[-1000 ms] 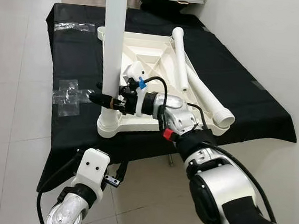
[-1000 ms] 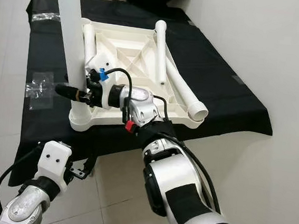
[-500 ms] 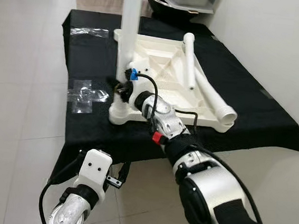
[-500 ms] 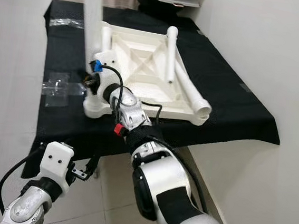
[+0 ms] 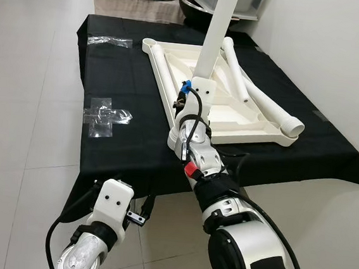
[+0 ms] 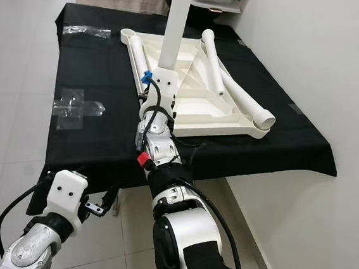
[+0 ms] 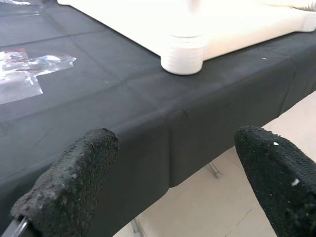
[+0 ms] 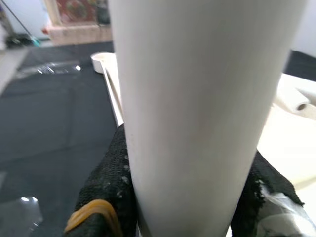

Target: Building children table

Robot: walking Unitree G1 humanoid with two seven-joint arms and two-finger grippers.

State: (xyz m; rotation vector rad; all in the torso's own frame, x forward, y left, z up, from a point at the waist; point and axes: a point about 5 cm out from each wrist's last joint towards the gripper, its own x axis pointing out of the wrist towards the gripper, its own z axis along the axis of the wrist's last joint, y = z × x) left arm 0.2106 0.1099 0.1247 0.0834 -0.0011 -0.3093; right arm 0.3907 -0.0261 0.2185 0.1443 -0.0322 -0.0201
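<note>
A white children's tabletop lies upside down on the black-covered table. One white leg rises from the tabletop's near corner, leaning slightly to the right. My right gripper is shut on this leg low down, black fingers on either side of it; my wrist hides the grip in the eye views. Two loose white legs lie across the tabletop's right side. My left gripper hangs open in front of the table's front edge with nothing between its fingers.
Two clear patches of tape lie on the black cloth to the left of the tabletop, one near and one at the back. A white wall runs along the right. Tiled floor lies open to the left. Boxes and a dark bowl stand behind the table.
My right wrist has swung from the leg's right side round to its near side. The tabletop's near corner has shifted right on the cloth, and the leg now leans. The camera has also moved.
</note>
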